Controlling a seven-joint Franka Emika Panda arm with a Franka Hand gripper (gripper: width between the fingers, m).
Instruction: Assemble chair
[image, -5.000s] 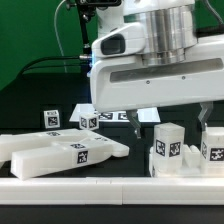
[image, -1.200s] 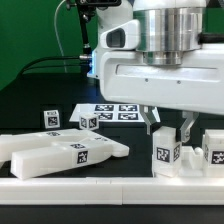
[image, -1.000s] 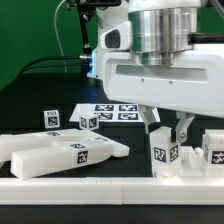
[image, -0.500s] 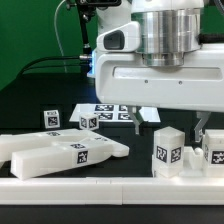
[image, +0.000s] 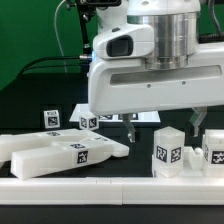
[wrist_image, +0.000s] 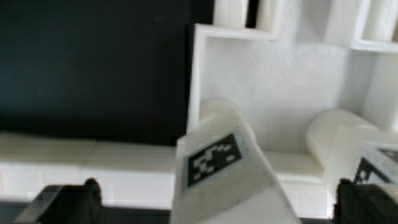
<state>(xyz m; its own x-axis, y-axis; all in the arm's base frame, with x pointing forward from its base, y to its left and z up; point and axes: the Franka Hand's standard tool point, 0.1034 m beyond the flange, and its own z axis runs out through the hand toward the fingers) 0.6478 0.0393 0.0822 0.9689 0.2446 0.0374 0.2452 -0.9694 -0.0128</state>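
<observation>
My gripper (image: 163, 126) is open, its jaws wide apart on either side of an upright white chair block (image: 168, 148) with a black-and-white tag, just above its top. In the wrist view the same tagged block (wrist_image: 222, 160) stands between my two dark fingertips (wrist_image: 71, 205), touching neither, with the gripper (wrist_image: 217, 208) centred over it. A second tagged block (image: 213, 150) stands to the exterior view's right. Long white chair legs (image: 60, 152) lie at the exterior view's left. A white slotted panel (wrist_image: 267, 20) shows beyond the block in the wrist view.
Two small tagged white blocks (image: 52, 118) (image: 87, 121) sit behind the legs. The marker board (image: 112, 116) lies farther back, mostly hidden by my hand. A white rail (image: 100, 190) runs along the table's front edge.
The jaws, close around the tagged block a second ago, have spread wide apart. The hand has shifted slightly toward the exterior view's left. The block stays standing.
</observation>
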